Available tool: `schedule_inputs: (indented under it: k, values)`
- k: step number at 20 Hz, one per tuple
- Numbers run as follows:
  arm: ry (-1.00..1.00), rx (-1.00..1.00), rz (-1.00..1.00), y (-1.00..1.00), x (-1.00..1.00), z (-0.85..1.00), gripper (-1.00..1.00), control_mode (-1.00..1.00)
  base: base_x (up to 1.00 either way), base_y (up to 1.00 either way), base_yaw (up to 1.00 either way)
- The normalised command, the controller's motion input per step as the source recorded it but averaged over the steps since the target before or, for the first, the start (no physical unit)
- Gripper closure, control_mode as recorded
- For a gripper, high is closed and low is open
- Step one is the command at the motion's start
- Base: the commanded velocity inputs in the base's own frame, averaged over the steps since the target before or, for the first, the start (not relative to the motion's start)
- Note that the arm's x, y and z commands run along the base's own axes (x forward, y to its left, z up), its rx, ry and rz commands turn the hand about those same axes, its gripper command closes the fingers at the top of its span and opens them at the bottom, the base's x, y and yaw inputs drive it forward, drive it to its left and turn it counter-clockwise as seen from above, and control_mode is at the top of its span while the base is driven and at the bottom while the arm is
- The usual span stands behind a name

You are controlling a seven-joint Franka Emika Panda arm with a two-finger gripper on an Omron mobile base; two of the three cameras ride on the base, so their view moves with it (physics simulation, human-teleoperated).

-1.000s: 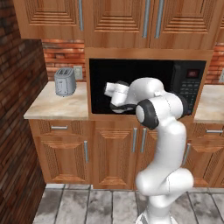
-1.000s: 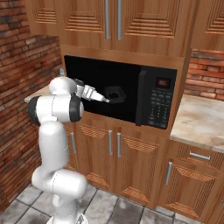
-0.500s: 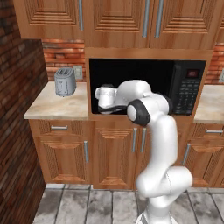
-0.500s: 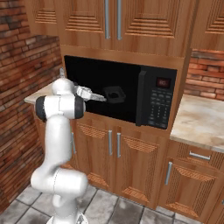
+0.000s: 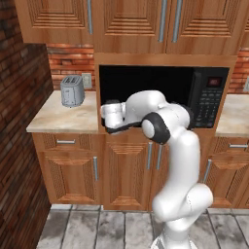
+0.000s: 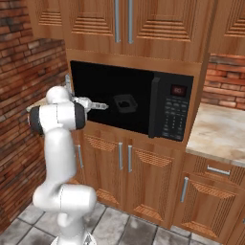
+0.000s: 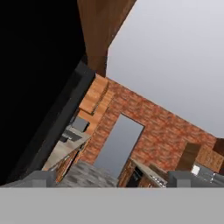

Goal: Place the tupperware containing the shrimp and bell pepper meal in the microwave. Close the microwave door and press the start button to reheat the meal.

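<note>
The microwave [image 6: 172, 112] stands shut, its dark glass [image 5: 160, 92] showing the inside dimly. The tupperware [image 6: 125, 103] lies inside on the cavity floor as a dark grey tray; the shrimp and bell pepper meal is too dark to make out. My gripper [image 6: 101, 106] hovers open and empty at the left end of the door, left of the tupperware and apart from it. My white hand [image 5: 112, 114] sits at the door's lower left corner. In the hand view my gripper [image 7: 113, 179] has spread tips, and a wide black panel with a grey edge [image 7: 39, 96], apparently the microwave door, lies at the left.
A silver toaster [image 5: 72, 91] stands on the beige counter [image 5: 58, 119] left of the microwave. Wooden cabinets [image 5: 131, 165] run above and below. A brick wall [image 6: 28, 95] closes the left side. More counter [image 6: 220, 129] lies right of the keypad.
My hand has drawn left and slightly down across the microwave door, away from the tupperware, and the elbow has swung left with it. The jaws stayed open.
</note>
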Motion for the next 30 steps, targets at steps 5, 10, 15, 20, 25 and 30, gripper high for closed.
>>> schedule_inputs:
  k: [5,10,15,20,25,30]
  values:
    - [-0.01,0.17,0.51,-0.28,-1.0,0.76,-1.0,-1.0,0.0,0.0,0.0]
    - [0.04,0.29,0.51,-0.33,-1.0,0.35,-1.0,-1.0,0.0,0.0,0.0]
    - [0.14,0.38,0.47,-0.4,-1.0,0.15,-1.0,-1.0,0.0,0.0,0.0]
    - [0.21,0.42,0.43,-0.5,-0.9,0.03,-1.0,-1.0,0.0,0.0,0.0]
    - [0.1,0.63,0.28,-0.75,-0.09,0.0,-1.0,-1.0,0.0,0.0,0.0]
    - [-0.04,0.67,0.17,-1.0,0.0,0.0,-1.0,-1.0,0.0,0.0,0.0]
